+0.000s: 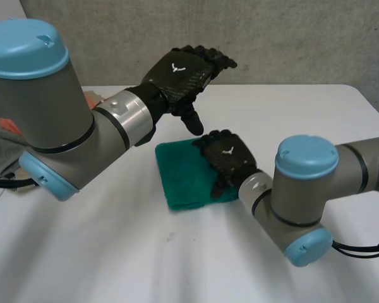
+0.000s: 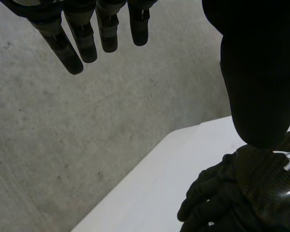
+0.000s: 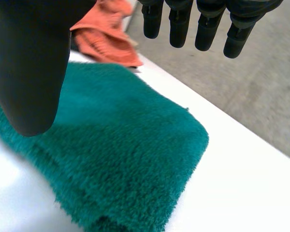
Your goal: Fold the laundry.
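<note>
1. Under everything, the white table (image 1: pixel 114 252), with a grey wall (image 1: pixel 271 38) behind its far edge.
2. At the near left, the left arm (image 1: pixel 44 120), grey with light-blue caps, reaching up and in toward the table's middle.
3. From the right, the right arm (image 1: pixel 309 183), of the same build, bent back toward the middle.
4. Flat on the table near its middle, between the two arms, the green towel (image 1: pixel 183 173), folded into a thick rectangle. In the right wrist view, the same towel (image 3: pixel 121 140), fluffy and doubled, one rounded corner toward the table's edge.
5. Raised well clear of the table, just past the towel's far edge, the left hand (image 1: pixel 180 72). Fingers (image 2: pixel 72 43) straight and a little spread, thumb pointing down, nothing held.
6. Over the towel's right side, back upward, the right hand (image 1: pixel 230 158). In its own wrist view, fingers (image 3: pixel 179 24) stretched out and thumb set wide from them, nothing gripped. Contact with the pile impossible to tell.
7. At the table's left edge, partly behind the left arm, a grey cloth (image 1: pixel 0 148).
8. Beyond the towel, crumpled, an orange cloth (image 3: pixel 108 36), with a sliver beside the left arm in the head view.
</note>
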### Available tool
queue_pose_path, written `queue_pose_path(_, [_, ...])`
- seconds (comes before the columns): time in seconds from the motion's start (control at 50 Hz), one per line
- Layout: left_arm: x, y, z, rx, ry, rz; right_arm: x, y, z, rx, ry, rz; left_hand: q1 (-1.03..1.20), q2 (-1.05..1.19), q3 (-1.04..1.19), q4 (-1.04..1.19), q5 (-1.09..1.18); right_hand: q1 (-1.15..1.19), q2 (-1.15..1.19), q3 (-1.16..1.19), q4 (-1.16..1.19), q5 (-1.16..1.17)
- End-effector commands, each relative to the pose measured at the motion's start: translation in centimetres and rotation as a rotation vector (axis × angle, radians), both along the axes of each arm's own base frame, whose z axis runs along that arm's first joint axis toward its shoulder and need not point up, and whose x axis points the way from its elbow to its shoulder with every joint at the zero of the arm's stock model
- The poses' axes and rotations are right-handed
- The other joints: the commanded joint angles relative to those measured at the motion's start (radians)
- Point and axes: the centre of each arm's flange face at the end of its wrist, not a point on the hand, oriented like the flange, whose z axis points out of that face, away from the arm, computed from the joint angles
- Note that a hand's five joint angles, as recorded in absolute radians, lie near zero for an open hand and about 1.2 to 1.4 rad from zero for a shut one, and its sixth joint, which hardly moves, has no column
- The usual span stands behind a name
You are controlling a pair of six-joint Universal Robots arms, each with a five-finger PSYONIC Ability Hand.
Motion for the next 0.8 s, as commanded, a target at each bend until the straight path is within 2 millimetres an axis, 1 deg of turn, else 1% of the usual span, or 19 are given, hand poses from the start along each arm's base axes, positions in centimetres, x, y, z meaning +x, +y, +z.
queue_pose_path(0.02, [-0.1, 0.2, 0.7, -0.016, 0.013, -0.003, -1.1, -2.3, 0.3, 0.127, -0.149, -0.138, -0.018, -0.032, -0.036, -0.027, -0.049, -0.046, -0.033, -0.035, -0.033, -0.047])
queue_pose_path(0.06, [-0.1, 0.2, 0.8, -0.017, 0.014, -0.005, -1.3, -2.7, 0.1, 0.152, -0.172, -0.159, -0.018, -0.032, -0.036, -0.027, -0.049, -0.046, -0.033, -0.035, -0.033, -0.047])
queue_pose_path(0.12, [-0.1, 0.3, 0.7, -0.016, 0.013, -0.008, -1.9, -3.0, -0.7, 0.242, -0.192, -0.203, -0.018, -0.032, -0.036, -0.027, -0.049, -0.046, -0.033, -0.035, -0.033, -0.047])
queue_pose_path(0.16, [-0.1, 0.2, 0.7, -0.015, 0.012, -0.008, -2.4, -3.1, -1.2, 0.309, -0.200, -0.234, -0.018, -0.032, -0.036, -0.027, -0.049, -0.046, -0.033, -0.035, -0.033, -0.047])
queue_pose_path(0.24, [-0.1, 0.2, 0.6, -0.014, 0.011, -0.008, -2.8, -3.0, -2.0, 0.390, -0.211, -0.262, -0.018, -0.032, -0.036, -0.027, -0.049, -0.046, -0.033, -0.035, -0.033, -0.047])
queue_pose_path(0.3, [-0.1, 0.1, 0.5, -0.011, 0.009, -0.007, -2.8, -3.2, -2.4, 0.405, -0.215, -0.265, -0.018, -0.032, -0.036, -0.027, -0.049, -0.046, -0.033, -0.035, -0.033, -0.047])
queue_pose_path(0.44, [0.0, 0.0, 0.3, -0.006, 0.006, -0.007, -2.7, -3.7, -4.3, 0.431, -0.196, -0.271, -0.018, -0.032, -0.036, -0.027, -0.049, -0.046, -0.033, -0.035, -0.033, -0.047])
queue_pose_path(0.5, [0.0, 0.0, 0.2, -0.004, 0.006, -0.007, -2.4, -4.1, -4.8, 0.429, -0.200, -0.270, -0.018, -0.032, -0.036, -0.027, -0.049, -0.046, -0.033, -0.035, -0.033, -0.047])
queue_pose_path(0.52, [0.0, -0.1, 0.2, -0.004, 0.006, -0.005, -2.1, -4.4, -4.9, 0.421, -0.206, -0.264, -0.018, -0.032, -0.036, -0.027, -0.049, 0.148, 0.162, 0.159, 0.162, 0.148])
queue_pose_path(0.56, [0.1, -0.1, 0.2, -0.002, 0.003, -0.005, -2.0, -4.7, -4.9, 0.418, -0.211, -0.267, -0.018, -0.032, -0.036, -0.027, -0.049, 0.688, 0.701, 0.699, 0.701, 0.687])
queue_pose_path(0.58, [0.1, -0.1, 0.2, -0.002, 0.003, -0.005, -2.0, -4.9, -4.8, 0.415, -0.215, -0.270, -0.018, -0.032, -0.036, -0.027, -0.049, 1.089, 1.102, 1.100, 1.102, 1.088])
queue_pose_path(0.6, [0.1, 0.0, 0.2, -0.002, 0.003, -0.005, -2.0, -5.3, -4.6, 0.402, -0.224, -0.269, -0.018, -0.032, -0.036, -0.027, -0.049, 1.174, 1.188, 1.186, 1.188, 1.174])
queue_pose_path(0.72, [0.3, -0.1, 0.2, -0.001, 0.004, -0.002, -1.9, -7.2, -3.7, 0.347, -0.269, -0.283, -0.018, -0.032, -0.036, -0.027, -0.049, 1.175, 1.189, 1.187, 1.189, 1.175])
queue_pose_path(0.74, [0.3, -0.1, 0.3, -0.004, 0.006, -0.004, -2.3, -8.2, -3.2, 0.329, -0.290, -0.302, -0.018, -0.032, -0.036, -0.027, -0.049, 1.175, 1.189, 1.187, 1.189, 1.175])
queue_pose_path(0.8, [0.4, -0.1, 0.5, -0.008, 0.008, -0.004, -3.0, -10.1, -2.3, 0.284, -0.332, -0.345, -0.018, -0.032, -0.036, -0.027, -0.049, 1.175, 1.189, 1.187, 1.189, 1.175])
